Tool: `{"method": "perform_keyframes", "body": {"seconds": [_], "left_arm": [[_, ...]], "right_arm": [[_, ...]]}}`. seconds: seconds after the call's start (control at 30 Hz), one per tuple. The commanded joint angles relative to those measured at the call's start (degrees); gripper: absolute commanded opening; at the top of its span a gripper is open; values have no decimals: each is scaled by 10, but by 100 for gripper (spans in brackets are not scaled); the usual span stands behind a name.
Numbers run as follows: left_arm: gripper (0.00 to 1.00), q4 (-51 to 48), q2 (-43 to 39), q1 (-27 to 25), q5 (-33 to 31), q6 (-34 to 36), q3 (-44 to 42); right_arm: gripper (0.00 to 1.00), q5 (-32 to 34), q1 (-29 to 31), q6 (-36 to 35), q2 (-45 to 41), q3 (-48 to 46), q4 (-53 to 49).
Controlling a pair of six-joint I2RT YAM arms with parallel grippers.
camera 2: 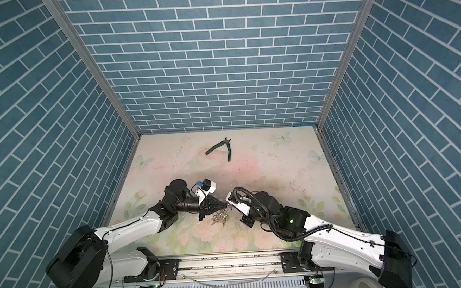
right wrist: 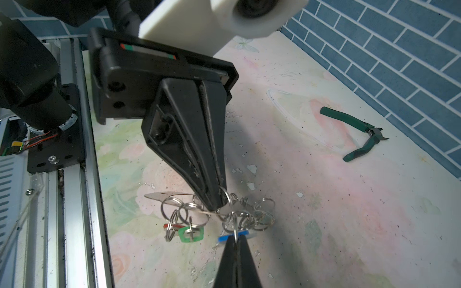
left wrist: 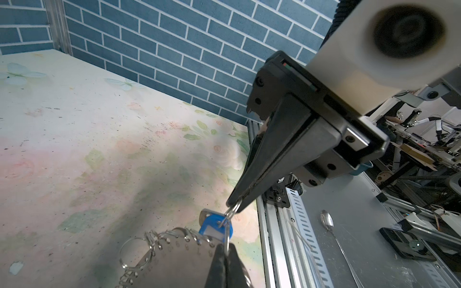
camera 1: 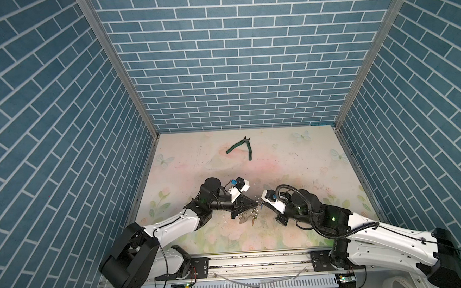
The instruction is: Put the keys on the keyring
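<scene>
The left gripper pinches one edge ring of the flat dark grey oval keyring, rimmed with silvery rings. The keys, a silvery metal key on an oblong blue plastic tag, sit against the keyring's edge, the right gripper clamped on the tag's little ring; green-handled pliers lie well apart from the keyring.

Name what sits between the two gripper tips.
In the left wrist view: the keys, blue tag and ring, between the right gripper and the left gripper, which pinches the keyring.
</scene>
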Motion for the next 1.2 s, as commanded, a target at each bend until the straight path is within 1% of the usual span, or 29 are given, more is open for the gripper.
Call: {"method": "perform_keyframes", "body": {"seconds": [0.0, 0.37, 0.53, 0.63, 0.7, 0.8, 0.87, 0.93, 1.0, 1.03, 1.1, 1.17], "left_arm": [[0, 2, -4, 6, -3, -1, 12], [0, -4, -2, 6, -3, -1, 16], [0, -6, -5, 6, -4, -1, 15], [0, -6, -6, 6, -3, -1, 14], [0, -3, -7, 6, -1, -2, 12], [0, 8, -12, 6, -5, 2, 4], [0, 6, -20, 5, -19, 28, -5], [0, -9, -39, -1, -65, 87, -22], [0, -6, -67, -6, -102, 146, -48], [0, 15, -85, -6, -117, 169, -68], [0, 61, -110, -8, -121, 209, -107], [0, 83, -122, -11, -120, 240, -125]], "right_arm": [[0, 16, 9, -24, -11, -12, 14], [0, 23, 22, -31, -4, -14, 31], [0, 74, 27, -35, -8, -17, 38], [0, 93, 27, -39, -14, -21, 42], [0, 93, 27, -40, -14, -21, 42], [0, 71, 28, -37, -11, -17, 42], [0, 40, 29, -30, -12, -14, 40], [0, 6, 28, -25, -17, -13, 36], [0, -6, 28, -25, -20, -10, 20], [0, -4, 29, -25, -20, -7, 9], [0, -4, 28, -30, -24, -6, -3], [0, -18, 28, -35, -28, -6, -12]]}}
